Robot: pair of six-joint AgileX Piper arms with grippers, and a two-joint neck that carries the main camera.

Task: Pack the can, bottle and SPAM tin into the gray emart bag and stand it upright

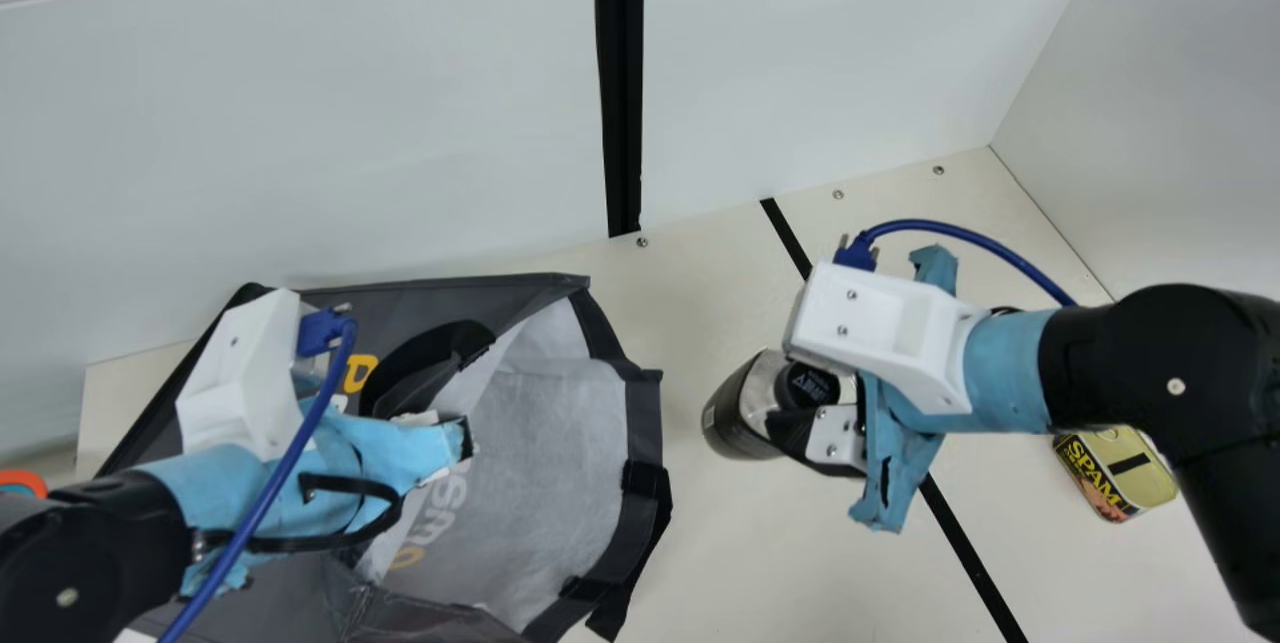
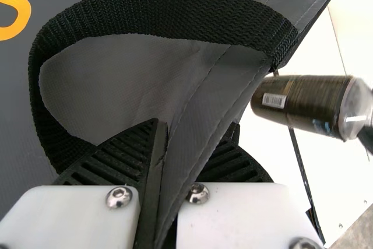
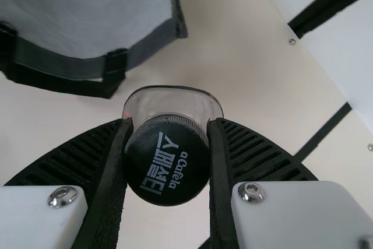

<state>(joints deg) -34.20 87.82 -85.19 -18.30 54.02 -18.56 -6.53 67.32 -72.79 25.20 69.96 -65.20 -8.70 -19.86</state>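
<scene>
The cream bench [image 1: 690, 293] is backed by pale wall panels [image 1: 300, 123], between which a black upright strip [image 1: 622, 73] is set, beyond the gray emart bag [image 1: 510, 293] in the main view. The bag is laid on its side, and its mouth is turned toward the bottle [image 1: 735, 413], so that the whitish lining [image 1: 550, 453] is exposed. At the bag's upper side the left pincer [image 1: 440, 443] is seen; in the left wrist view its two ribbed fingers are closed on a fold of the gray fabric at the bag's edge, and near them a black handle [image 2: 157, 13] is arched over the bag's side. Just to the right of the bag's mouth in the main view, outside it, the dark bottle is held by the right pincer [image 1: 805, 423], whose fingers are clamped on either side of the black cap [image 3: 167, 161]. The bottle is seen at a slant, and whether its base is supported by the bench cannot be told. Well apart from the bag, past the bottle and partly covered by the right arm, the SPAM tin [image 1: 1105, 488] is stood on the bench, its gold lid facing up. Between bag and tin, the bench is crossed by a black line [image 1: 965, 553].
</scene>
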